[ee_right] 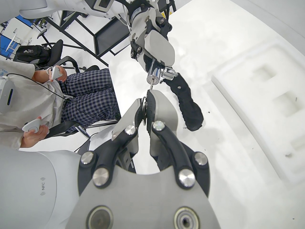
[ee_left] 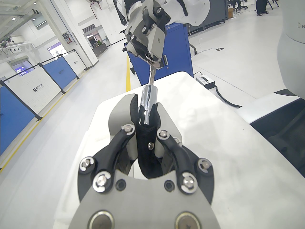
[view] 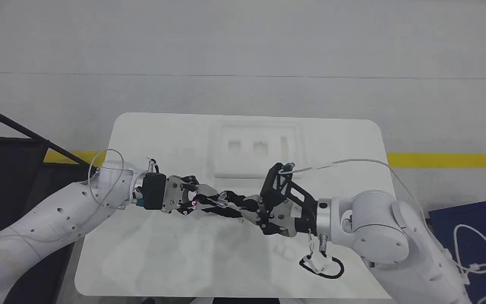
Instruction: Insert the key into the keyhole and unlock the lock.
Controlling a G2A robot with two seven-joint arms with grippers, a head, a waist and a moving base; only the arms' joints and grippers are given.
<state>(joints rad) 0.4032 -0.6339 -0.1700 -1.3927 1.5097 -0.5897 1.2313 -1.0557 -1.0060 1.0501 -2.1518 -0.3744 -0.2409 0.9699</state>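
Technician: State of the left claw (ee_left: pixel 145 114)?
Manual: Clenched on the chrome cylindrical lock (ee_left: pixel 148 96), held above the white surface (view: pixel 152 258).
Technician: State of the right claw (ee_right: pixel 144 102)?
Manual: Clenched on the slim silver metal key (ee_left: pixel 151 75); its tip meets the keyhole (ee_right: pixel 152 80), directly between both claws.

We saw the lock (ee_left: pixel 149 96), a short chrome cylinder, clamped off the table in the left gripper (ee_left: pixel 145 107), its keyhole end facing 3 o'clock in the top view. The slim silver key (ee_left: pixel 151 75), pinched in the right gripper (ee_right: pixel 145 101), met that end in line, but we could not tell how deep it went.
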